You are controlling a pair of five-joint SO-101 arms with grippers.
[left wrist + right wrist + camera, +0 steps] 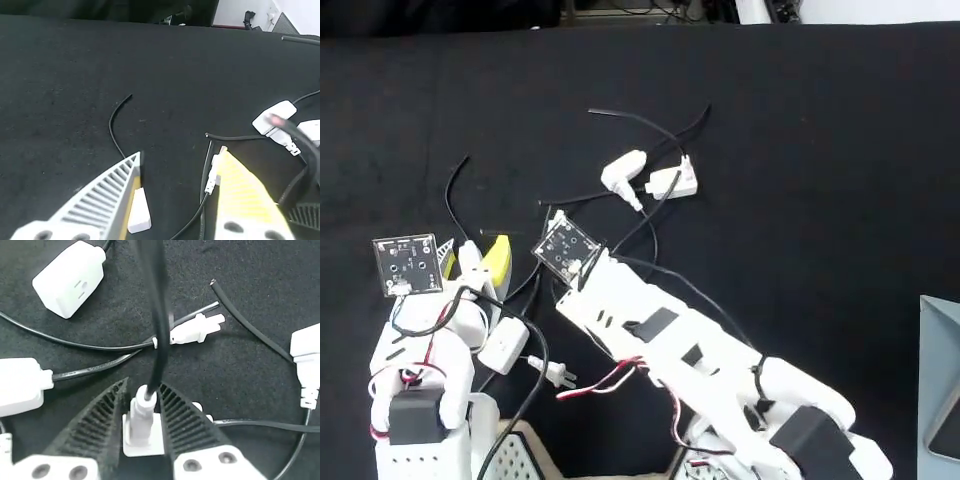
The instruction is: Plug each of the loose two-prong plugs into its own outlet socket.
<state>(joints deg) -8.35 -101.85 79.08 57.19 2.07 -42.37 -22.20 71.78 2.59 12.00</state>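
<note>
Now | right gripper [143, 388] clamps a white plug [142, 432], black cord [157, 315] running up between its fingers [100, 420] | left gripper [180, 155] gapes wide over the black table [75, 75] | another loose plug [195, 330] lies near a white socket [70, 277]

Right wrist view: we can't see the prongs of the white plug [142, 432] clamped in the right gripper [142, 386], because the fingers flank its body. Its black cord [156, 305] runs close to the lens and is blurred. A white block [17, 385] and a second plug [306, 352] are cut off by the frame edges. High view: the wrist board [567, 248] covers that gripper's fingertips. A grey object [940, 380] is cropped at the edge, and we can't tell what it is. Left wrist view: a blurred cable [300, 144] crosses a pale plug [275, 112] and covers part of it.
</note>
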